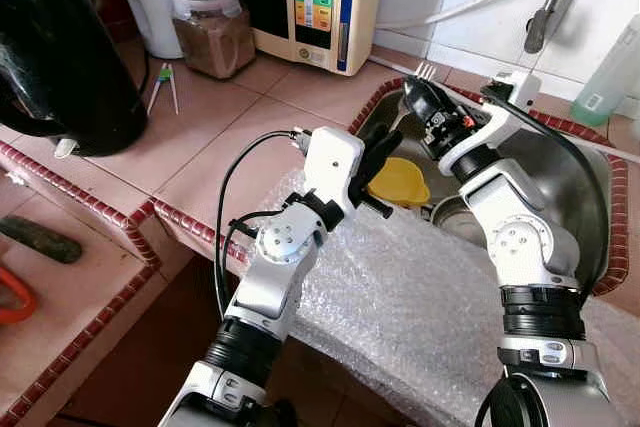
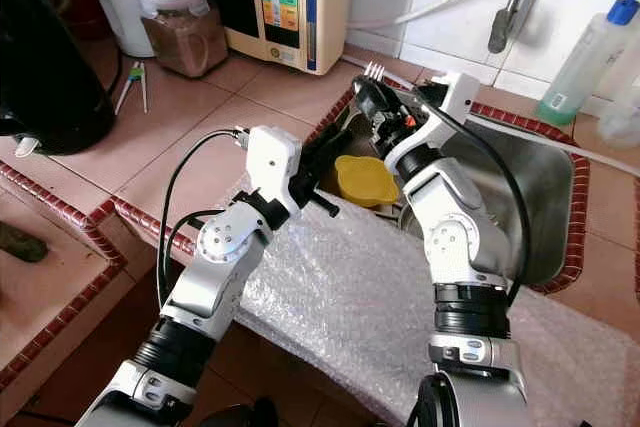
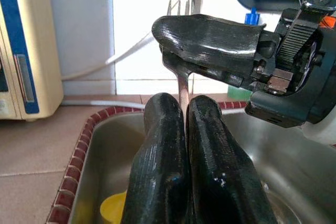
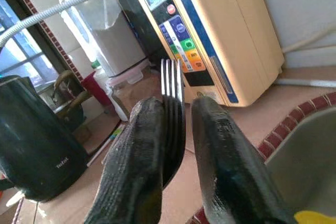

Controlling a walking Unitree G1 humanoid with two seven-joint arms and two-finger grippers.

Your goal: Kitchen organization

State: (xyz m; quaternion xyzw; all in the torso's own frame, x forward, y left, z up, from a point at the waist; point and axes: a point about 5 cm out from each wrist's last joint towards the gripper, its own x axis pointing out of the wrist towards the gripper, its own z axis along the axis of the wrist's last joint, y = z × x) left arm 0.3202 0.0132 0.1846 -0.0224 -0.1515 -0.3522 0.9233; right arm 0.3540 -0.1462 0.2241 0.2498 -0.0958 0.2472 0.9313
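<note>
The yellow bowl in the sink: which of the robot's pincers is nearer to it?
Left. The left pincer hangs just beside the yellow bowl, gripping the fork by its handle. The right pincer is higher, near the sink's back rim, closing on the fork's head.

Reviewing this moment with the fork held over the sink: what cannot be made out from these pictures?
- Fork: part of its handle, hidden by the two grippers in the eye views.
- Sink: the bottom, hidden by the right arm; what lies beside the yellow lid is unclear.
- Kettle: its top, cut off by the edge.
</note>
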